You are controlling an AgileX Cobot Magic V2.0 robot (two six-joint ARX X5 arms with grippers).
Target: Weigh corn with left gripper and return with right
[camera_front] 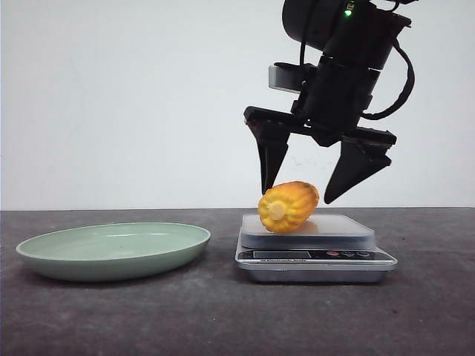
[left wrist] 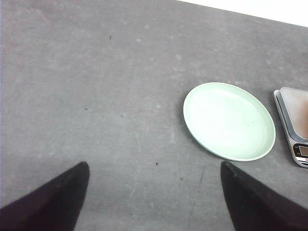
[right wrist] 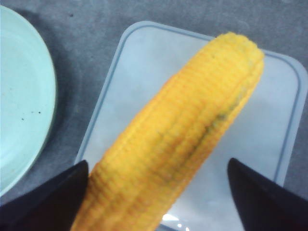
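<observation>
The corn [camera_front: 289, 205] lies on its side on the flat platform of the scale [camera_front: 315, 256], its pale round cut end turned toward the front camera and its body angled back across the platform; in the right wrist view the corn [right wrist: 175, 144] runs diagonally over the pale platform of the scale [right wrist: 139, 62], kernel rows lengthwise, with a darker smudge along 1 side; the right gripper [camera_front: 306, 194] hangs directly above the corn, its 2 tapered fingers spread wide, 1 tip just behind the corn's cut end and the other beside its far end, neither clearly touching it; from the wrist the right gripper [right wrist: 156, 192] has a dark finger on each side of the cob, with platform showing between the cob and 1 finger, so the jaws stand released and grasp nothing; a green light glows on the arm's housing above the corn; the scale's front panel, below the corn, carries a display strip and small buttons; beside the scale sits a pale green plate [camera_front: 44, 248], near it but apart; the left gripper [left wrist: 154, 197] is out of the front view; its own camera shows 2 dark fingers parted wide over bare grey table [left wrist: 96, 96], holding nothing, with the plate [left wrist: 269, 144] and an edge of the scale [left wrist: 284, 115] beyond them.
</observation>
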